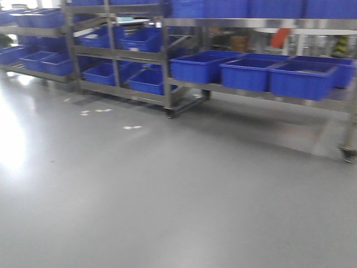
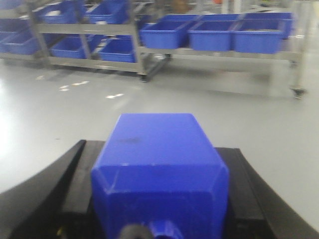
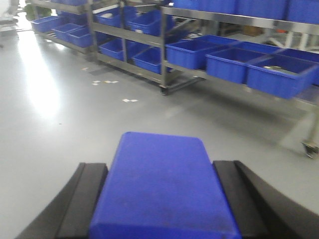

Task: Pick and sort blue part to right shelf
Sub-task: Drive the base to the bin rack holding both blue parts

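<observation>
- The left hand shows in its wrist view as two black fingers lying against the sides of a blue part. The part fills the gap between them, so the hand reads as clenched on it.
- This blue part is a solid-looking block with a flat top and bevelled front corners. It looks stiff, smooth and probably light, like moulded plastic.
- In the front view, a steel rack stands far left, loaded with blue bins.
- Next along is a middle rack on casters, also holding blue bins on several levels.
- Small white scraps lie on the grey, glossy floor, which stretches between the robot and the racks.
- The right shelf carries a row of open blue bins. It is well apart from both hands.
- The right hand matches the left: black fingers flank a second blue part, a flat-topped slab. The hand seems to be grasping it.
- Handling, as a judgement: the smooth faces could slip, so flat pressure on the two opposite sides, near the middle, suits best. The blocks look sturdy enough to be set down in a bin without special care.
</observation>
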You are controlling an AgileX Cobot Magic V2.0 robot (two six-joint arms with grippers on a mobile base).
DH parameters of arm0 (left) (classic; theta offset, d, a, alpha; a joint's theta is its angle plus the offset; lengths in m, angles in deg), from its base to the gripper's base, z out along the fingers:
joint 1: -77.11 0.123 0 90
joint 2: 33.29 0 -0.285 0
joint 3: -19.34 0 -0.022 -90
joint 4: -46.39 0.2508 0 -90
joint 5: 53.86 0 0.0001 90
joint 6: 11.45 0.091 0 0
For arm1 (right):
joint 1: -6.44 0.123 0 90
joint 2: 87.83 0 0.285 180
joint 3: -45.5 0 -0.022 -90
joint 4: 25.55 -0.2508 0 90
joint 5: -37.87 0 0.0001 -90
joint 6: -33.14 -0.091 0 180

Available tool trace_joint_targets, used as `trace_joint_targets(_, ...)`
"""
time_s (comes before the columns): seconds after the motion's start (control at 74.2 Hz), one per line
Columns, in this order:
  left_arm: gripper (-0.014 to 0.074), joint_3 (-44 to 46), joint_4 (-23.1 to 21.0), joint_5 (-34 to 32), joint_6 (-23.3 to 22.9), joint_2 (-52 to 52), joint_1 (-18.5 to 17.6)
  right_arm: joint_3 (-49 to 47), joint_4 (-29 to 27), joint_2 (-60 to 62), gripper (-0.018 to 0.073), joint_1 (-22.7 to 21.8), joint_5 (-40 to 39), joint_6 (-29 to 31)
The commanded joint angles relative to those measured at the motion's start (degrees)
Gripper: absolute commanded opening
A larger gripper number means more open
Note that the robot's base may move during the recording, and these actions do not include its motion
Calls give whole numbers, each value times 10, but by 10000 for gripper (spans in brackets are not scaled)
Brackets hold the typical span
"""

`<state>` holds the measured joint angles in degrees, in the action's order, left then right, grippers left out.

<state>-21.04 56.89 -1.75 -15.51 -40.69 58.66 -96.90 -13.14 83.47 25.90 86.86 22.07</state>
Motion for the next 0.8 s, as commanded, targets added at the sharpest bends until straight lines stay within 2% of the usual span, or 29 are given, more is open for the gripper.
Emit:
trace_joint_targets(0.0, 249, 14, 2, -49, -1, 5, -3, -14, 9, -12, 120, -2, -51, 4)
trace_joint_targets(0.782, 249, 14, 2, -49, -1, 5, -3, -14, 9, -12, 120, -2, -51, 4)
